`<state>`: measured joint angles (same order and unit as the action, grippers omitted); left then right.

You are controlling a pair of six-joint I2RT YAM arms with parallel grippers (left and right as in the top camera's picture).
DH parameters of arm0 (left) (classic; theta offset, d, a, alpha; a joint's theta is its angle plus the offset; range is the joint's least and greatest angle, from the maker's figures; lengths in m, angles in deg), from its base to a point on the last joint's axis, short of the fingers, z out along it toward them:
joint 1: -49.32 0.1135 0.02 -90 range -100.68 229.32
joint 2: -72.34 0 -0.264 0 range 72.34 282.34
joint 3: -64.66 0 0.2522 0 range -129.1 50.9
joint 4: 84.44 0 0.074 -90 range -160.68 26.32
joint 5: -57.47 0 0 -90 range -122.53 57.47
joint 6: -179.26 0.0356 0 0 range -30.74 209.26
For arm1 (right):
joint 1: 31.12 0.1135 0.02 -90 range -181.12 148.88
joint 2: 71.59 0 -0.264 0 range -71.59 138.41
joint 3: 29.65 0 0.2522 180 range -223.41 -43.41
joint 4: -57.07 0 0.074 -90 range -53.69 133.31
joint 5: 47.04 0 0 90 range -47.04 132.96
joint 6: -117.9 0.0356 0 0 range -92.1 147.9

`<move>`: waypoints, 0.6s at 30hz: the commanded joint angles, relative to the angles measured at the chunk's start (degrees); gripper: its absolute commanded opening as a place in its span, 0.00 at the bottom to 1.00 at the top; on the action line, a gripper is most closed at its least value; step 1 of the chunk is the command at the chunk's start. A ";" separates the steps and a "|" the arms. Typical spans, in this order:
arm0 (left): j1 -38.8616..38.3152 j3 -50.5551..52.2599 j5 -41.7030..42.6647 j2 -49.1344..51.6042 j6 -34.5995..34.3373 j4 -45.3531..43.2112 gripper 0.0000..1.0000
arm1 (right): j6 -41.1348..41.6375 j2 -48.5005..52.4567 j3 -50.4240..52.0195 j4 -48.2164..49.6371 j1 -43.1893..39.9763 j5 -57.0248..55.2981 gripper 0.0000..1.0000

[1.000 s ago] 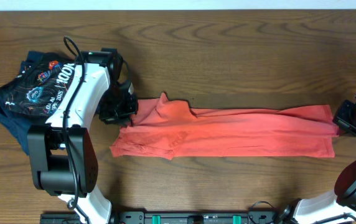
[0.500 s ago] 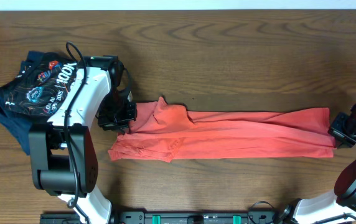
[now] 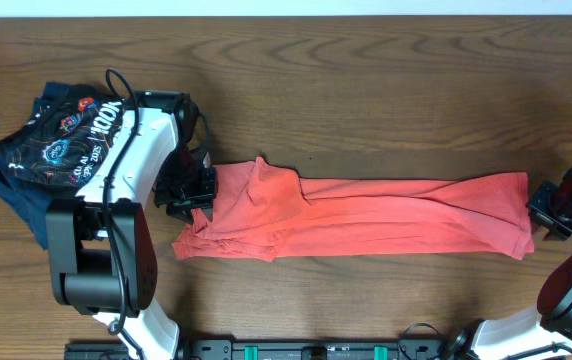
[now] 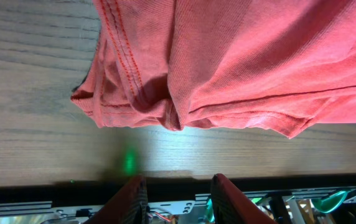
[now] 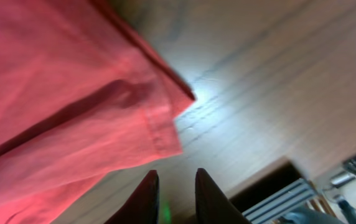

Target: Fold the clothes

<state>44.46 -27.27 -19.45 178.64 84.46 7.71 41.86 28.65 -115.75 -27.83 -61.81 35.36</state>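
Note:
The clothes, a red-orange T-shirt, lie flat on the wooden table as a long narrow strip running left to right. My left gripper stands at the strip's left end. In the left wrist view its fingers are apart with nothing between them, and the shirt's bunched hem lies just beyond. My right gripper sits just off the strip's right end. Its fingertips stand slightly apart over bare wood, and the shirt's corner lies free ahead of them.
A heap of dark navy garments with white lettering lies at the far left, behind the left arm. The table's front edge runs well in front of the left gripper.
Both grippers have opened and let go of the shirt's ends. The strip has slackened, and its right end has slid a little left, clear of the right gripper.

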 commanded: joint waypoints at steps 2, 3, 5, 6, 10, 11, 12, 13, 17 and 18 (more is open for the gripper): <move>0.33 -1.31 -0.57 -0.74 -0.15 0.00 0.36 | -4.39 -0.61 0.17 0.96 0.44 10.10 0.18; 0.28 -1.95 -0.02 -1.09 -0.13 -0.50 0.36 | -4.50 -0.61 0.22 1.16 0.81 10.67 0.18; 0.28 -2.67 2.40 -2.08 -0.13 -2.82 0.36 | -4.42 -0.61 0.66 1.81 1.64 10.86 0.18; 0.28 -2.69 4.02 -2.56 -0.11 -4.57 0.36 | -4.39 -0.61 1.01 2.27 1.97 10.88 0.18; -0.66 -2.69 10.71 -2.97 -0.09 -11.72 0.42 | -4.09 -0.61 3.98 6.38 3.17 10.91 0.18; -1.22 -2.58 11.63 -2.89 -0.11 -13.33 0.45 | -3.72 -0.61 5.03 7.87 3.34 10.91 0.19; -2.08 -2.47 11.80 -2.80 -0.11 -15.10 0.49 | -3.15 -0.61 6.36 9.49 3.50 11.19 0.18; -2.91 -2.43 11.80 -2.64 -0.13 -16.52 0.52 | -2.82 -0.61 7.76 11.41 3.63 12.15 0.19; -7.52 -2.23 11.80 -2.01 -1.57 -21.49 0.58 | -2.84 -0.59 13.00 18.51 3.98 15.39 0.21; -8.68 -2.21 11.80 -1.90 -2.23 -22.32 0.58 | -2.84 -0.61 13.88 19.50 4.00 15.39 0.22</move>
<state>38.71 -28.76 -9.48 176.59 83.76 -13.60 38.90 28.65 -104.19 -9.95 -58.73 48.28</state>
